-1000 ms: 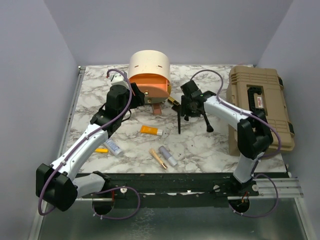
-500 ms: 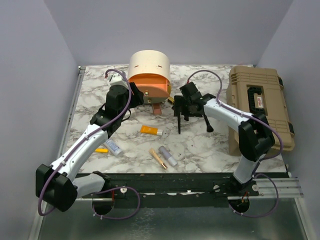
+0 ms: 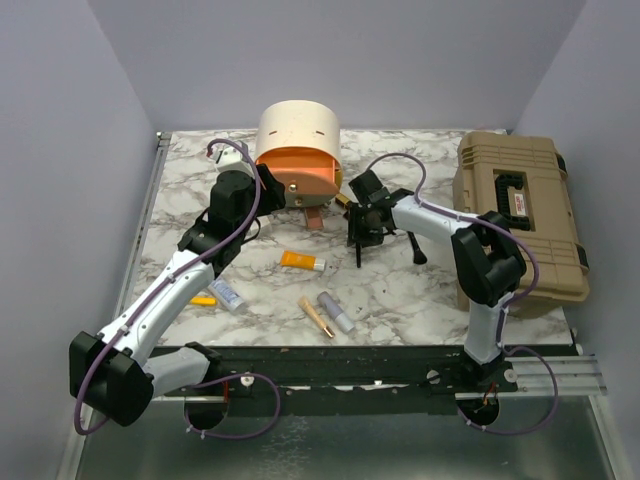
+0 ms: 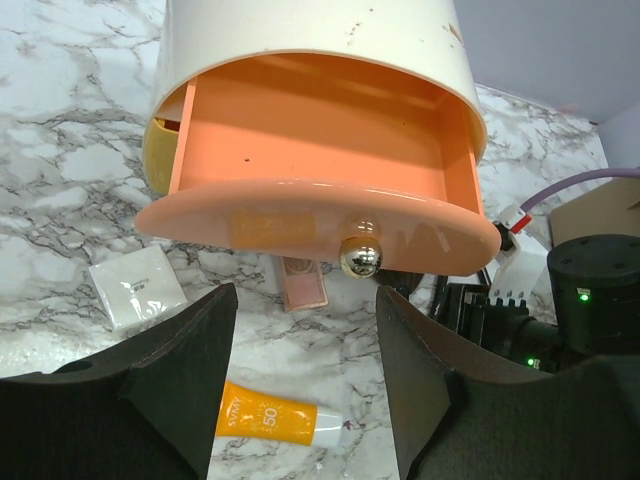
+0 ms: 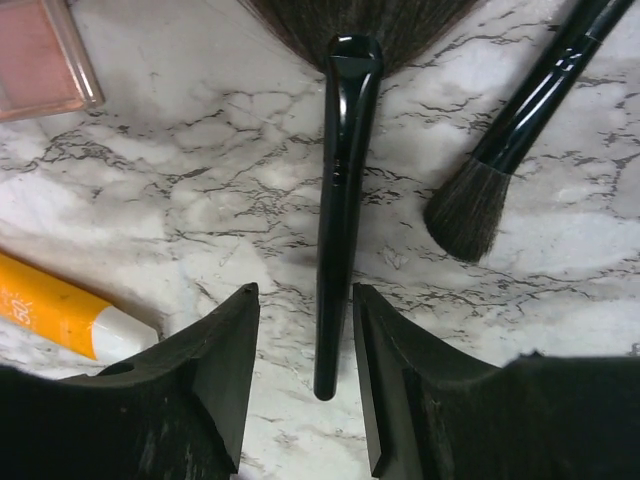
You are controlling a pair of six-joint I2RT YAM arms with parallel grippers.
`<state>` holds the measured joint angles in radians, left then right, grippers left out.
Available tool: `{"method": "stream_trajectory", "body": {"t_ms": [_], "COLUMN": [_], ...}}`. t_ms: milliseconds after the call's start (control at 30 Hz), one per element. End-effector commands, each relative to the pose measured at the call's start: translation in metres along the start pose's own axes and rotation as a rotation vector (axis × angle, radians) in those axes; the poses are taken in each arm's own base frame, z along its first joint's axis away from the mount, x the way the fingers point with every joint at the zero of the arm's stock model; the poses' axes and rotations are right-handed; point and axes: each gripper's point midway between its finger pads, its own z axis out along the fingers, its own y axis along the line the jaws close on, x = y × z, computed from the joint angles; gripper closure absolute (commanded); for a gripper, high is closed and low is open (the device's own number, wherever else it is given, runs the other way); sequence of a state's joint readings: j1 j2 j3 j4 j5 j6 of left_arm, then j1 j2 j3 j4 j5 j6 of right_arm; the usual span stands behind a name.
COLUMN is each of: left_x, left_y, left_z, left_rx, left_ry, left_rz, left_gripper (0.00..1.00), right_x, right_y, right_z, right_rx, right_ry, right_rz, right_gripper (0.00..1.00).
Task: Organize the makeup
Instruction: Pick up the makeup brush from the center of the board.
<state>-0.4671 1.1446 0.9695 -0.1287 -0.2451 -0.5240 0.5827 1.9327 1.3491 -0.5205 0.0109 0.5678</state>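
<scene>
Fan brush [image 5: 340,200] lies flat on the marble table [image 5: 180,170], bristles at the far end. Its slim black handle runs between the right gripper [image 5: 302,292] fingers. Jaws are part-open and straddle it, no grip yet (right pad looks almost against it). Likely light, rigid and glossy, so it may skid or roll under a pinch. Best taken mid-handle, clear of the soft bristles. A second brush [image 5: 520,130] lies just beside. Left gripper [image 4: 303,310] hovers part-open and empty before the round case's orange drawer [image 4: 320,215].
</scene>
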Motion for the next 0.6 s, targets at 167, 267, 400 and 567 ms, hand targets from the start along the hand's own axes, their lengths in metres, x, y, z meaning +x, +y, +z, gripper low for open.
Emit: {"method": "stream_trajectory", "body": {"t_ms": [167, 267, 400, 567], "left_x": [-0.010, -0.011, -0.009, -0.008], "left_y": [0.001, -0.001, -0.002, -0.003], "left_z": [-0.001, 0.000, 0.001, 0.003], "left_rx": [-0.017, -0.013, -0.008, -0.001], "left_ry": [-0.039, -0.038, -0.031, -0.025], "left_rz": [-0.008, -0.015, -0.019, -0.018], "left_gripper": [0.40, 0.40, 0.40, 0.40], "right_x": [0.005, 0.009, 0.010, 0.010], "right_y": [-0.017, -0.018, -0.022, -0.024], "right_z": [0.005, 0.008, 0.009, 0.011], "right_rx": [0.101, 0.097, 0.115, 0.121], "right_ry": [0.031, 0.045, 0.037, 0.037], "right_rz": [-0.030, -0.033, -0.040, -0.057], "right_gripper": [0.63, 0.70, 0.70, 0.89]}}
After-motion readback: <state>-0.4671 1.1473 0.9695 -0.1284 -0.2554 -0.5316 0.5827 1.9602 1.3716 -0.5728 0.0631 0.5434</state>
